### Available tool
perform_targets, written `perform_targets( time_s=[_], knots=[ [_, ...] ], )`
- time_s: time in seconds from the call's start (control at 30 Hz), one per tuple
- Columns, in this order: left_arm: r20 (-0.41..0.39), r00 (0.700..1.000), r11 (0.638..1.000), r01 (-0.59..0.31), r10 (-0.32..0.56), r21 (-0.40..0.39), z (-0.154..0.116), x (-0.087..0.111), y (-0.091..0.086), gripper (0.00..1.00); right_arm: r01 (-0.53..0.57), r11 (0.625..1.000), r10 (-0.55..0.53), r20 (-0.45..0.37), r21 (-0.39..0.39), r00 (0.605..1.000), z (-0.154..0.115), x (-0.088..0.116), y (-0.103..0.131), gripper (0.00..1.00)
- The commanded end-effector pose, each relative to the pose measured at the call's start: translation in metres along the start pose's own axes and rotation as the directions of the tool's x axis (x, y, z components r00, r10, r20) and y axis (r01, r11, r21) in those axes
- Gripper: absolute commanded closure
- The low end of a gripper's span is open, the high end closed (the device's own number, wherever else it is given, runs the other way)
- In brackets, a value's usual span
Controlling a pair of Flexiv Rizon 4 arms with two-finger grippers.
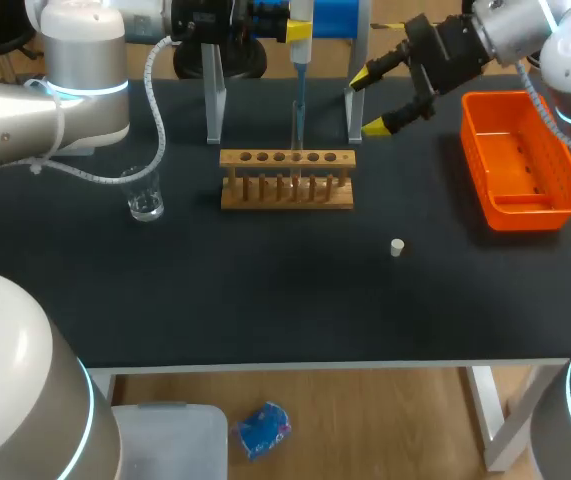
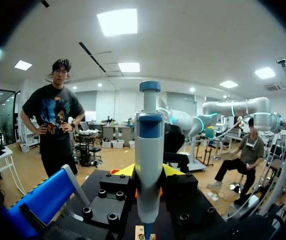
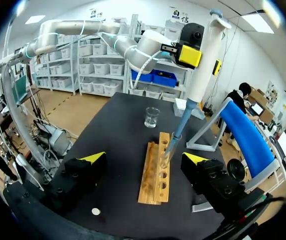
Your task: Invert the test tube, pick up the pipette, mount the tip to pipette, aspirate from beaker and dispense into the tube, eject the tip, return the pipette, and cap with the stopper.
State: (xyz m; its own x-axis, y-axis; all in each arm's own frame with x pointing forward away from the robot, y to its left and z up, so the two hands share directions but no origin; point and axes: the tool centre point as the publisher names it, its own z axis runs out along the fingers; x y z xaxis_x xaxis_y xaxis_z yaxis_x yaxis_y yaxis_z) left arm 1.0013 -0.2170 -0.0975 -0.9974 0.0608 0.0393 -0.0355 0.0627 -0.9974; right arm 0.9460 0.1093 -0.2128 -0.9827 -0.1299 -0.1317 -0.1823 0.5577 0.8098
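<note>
Our left gripper clamps the pipette upright with its tip in the tube in the rack, right gripper spread open beside the rack; likely dispensing, so keep the tip centred.

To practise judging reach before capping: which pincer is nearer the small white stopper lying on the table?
Right. The right pincer hangs open beyond the stopper, beside the rack's end. The left pincer holds the pipette over the rack's middle, farther off.
</note>
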Motion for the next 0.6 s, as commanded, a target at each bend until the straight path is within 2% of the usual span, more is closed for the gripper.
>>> perform_targets(
  time_s=[0.03,0.43,0.6],
  knots=[
    [0.002,1.0,1.0,0.001,-0.001,-0.002,0.0,0.001,-0.001,1.0,0.0,1.0,0.001,0.01,-0.012,1.0,0.014,-0.003,-0.009,0.0],
    [0.002,1.0,1.0,0.001,-0.001,-0.002,0.0,0.001,-0.001,1.0,-0.035,0.999,0.036,0.041,-0.036,0.998,0.031,-0.015,-0.028,0.0],
    [0.002,1.0,1.0,0.001,-0.001,-0.002,0.0,0.001,-0.001,1.0,-0.051,0.998,0.054,0.095,-0.042,0.994,0.031,-0.018,-0.031,0.0]
  ],
)
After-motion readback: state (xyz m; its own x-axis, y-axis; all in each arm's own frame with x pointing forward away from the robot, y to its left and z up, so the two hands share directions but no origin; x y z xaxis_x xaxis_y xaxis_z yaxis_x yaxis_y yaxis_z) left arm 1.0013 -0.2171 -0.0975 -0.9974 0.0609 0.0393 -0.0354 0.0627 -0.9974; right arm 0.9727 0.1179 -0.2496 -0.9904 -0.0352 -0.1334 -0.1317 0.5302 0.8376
